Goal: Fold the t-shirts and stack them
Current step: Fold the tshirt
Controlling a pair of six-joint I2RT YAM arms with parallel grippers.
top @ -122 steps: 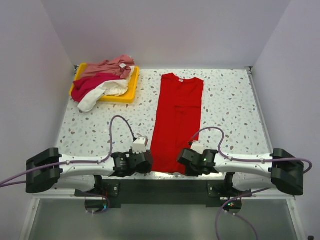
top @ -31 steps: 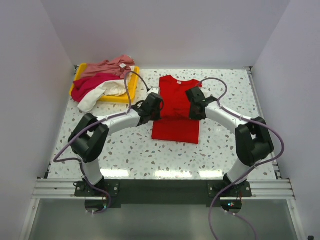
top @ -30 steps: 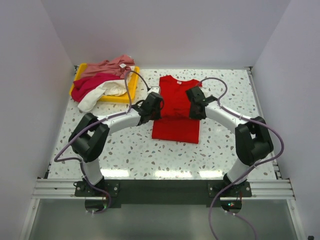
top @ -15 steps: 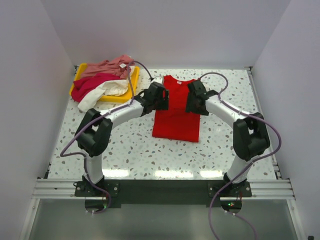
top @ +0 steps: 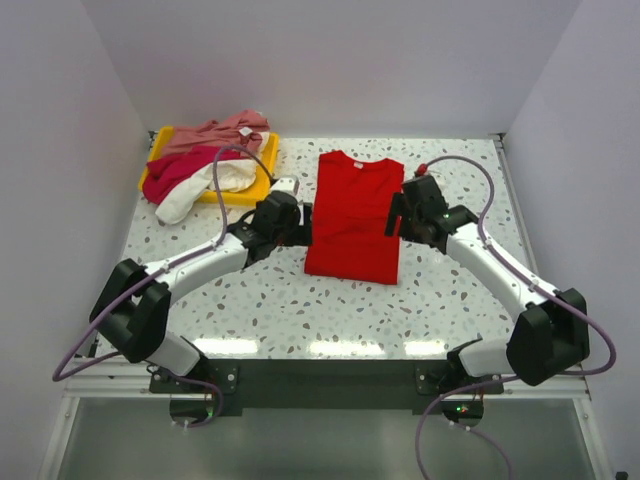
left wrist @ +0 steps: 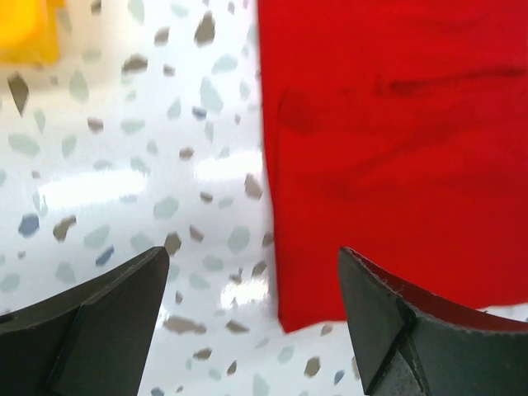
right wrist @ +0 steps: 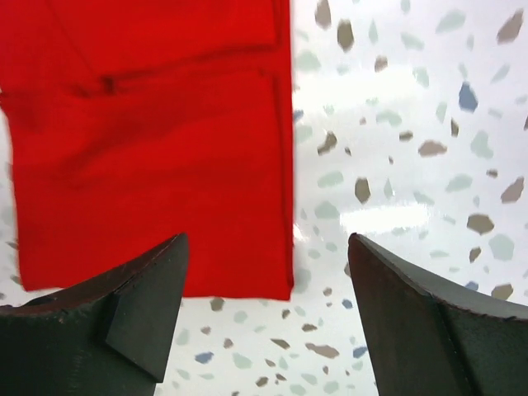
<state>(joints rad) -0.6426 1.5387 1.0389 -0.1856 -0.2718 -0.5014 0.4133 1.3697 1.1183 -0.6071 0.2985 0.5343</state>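
Top view, red t-shirt point(top: 352, 218): folded into a narrow oblong, flat on the bench point(top: 450, 290) about mid-surface. Its long axis runs from my side toward the far wall, with the neckline at the far end and a straight folded edge nearest me.
Top view, left hand point(top: 296, 218): just beside the shirt's left edge, about halfway along it. My jaws are spread wide with nothing in them.
Top view, right hand point(top: 397, 215): just beside the shirt's right edge, roughly level with my left. It is equally wide and empty.
Top view, other shirts: the pink t-shirt point(top: 215, 133), crimson t-shirt point(top: 175, 172) and cream-white t-shirt point(top: 205, 185) lie crumpled in one heap on the yellow tray point(top: 262, 178) at the far left, well apart from the red one. The cream one spills over the tray's near edge onto the bench.
Left wrist view, left hand point(left wrist: 252, 260): my fingers stand far apart and grip nothing. The red t-shirt point(left wrist: 396, 148) fills the right side, and its straight left edge runs up the picture between my fingers, ending in a square corner low down. Speckled bench point(left wrist: 124, 165) lies to the left, with a bit of yellow tray point(left wrist: 25, 33) at the top corner.
Right wrist view, right hand point(right wrist: 268, 243): fingers wide, holding nothing. The red t-shirt point(right wrist: 165, 148) fills the left side, its right edge running up the picture between my fingers, with a corner at the bottom. A folded layer's edge crosses the cloth near the top. Bare bench point(right wrist: 396, 124) lies to the right.
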